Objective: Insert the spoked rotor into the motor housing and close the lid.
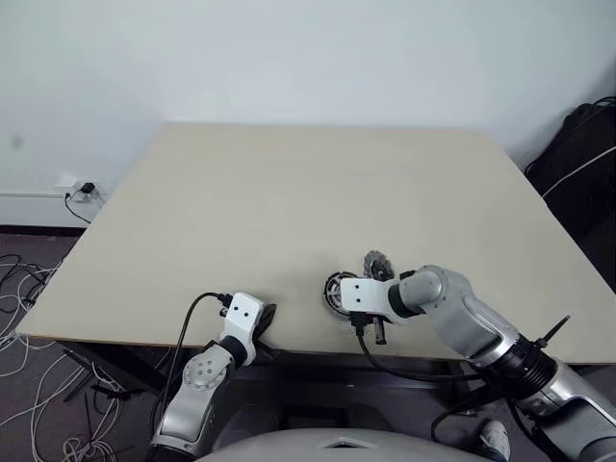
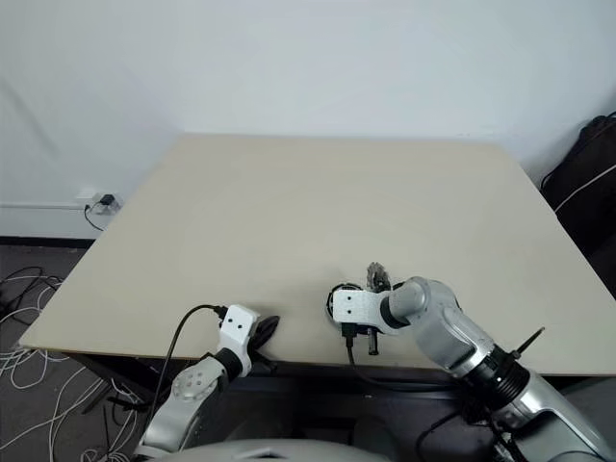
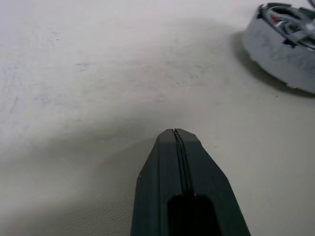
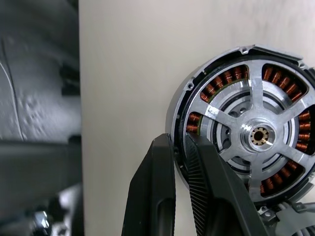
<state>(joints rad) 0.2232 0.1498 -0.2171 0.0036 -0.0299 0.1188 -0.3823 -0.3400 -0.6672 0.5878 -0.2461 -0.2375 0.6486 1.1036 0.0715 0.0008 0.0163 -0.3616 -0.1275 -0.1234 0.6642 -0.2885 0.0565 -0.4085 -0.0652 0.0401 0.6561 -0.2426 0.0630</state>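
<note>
Right fingers (image 4: 186, 162) pinching the rim of the motor housing (image 4: 246, 137), one finger outside the grey wall, the other inside it against the coppery windings. Spoked rotor (image 4: 258, 135) already sitting in the housing, silver spokes fanning from a central hub over the ring of windings. Right gripper (image 1: 358, 298) pointing steeply down at the housing (image 1: 339, 289) from the right, white wrist block lying over most of it in the head views. Housing resting on the table (image 1: 318, 192) close to the near edge, slightly right of the middle of that edge. Lying just behind the housing, towards the far edge and touching or nearly touching the right arm, a small round silvery piece (image 1: 377, 263), most likely the lid, not sitting on the housing.

Left fingers (image 3: 179, 162) pressing together, tips closed with only a thin seam showing, holding nothing and hovering low over bare table. Left gripper (image 1: 258, 324) sitting at the near edge, left of the housing and well apart from it, pointing inward towards it; grey side wall of the housing (image 3: 280, 49) showing ahead of the left fingertips.
</note>
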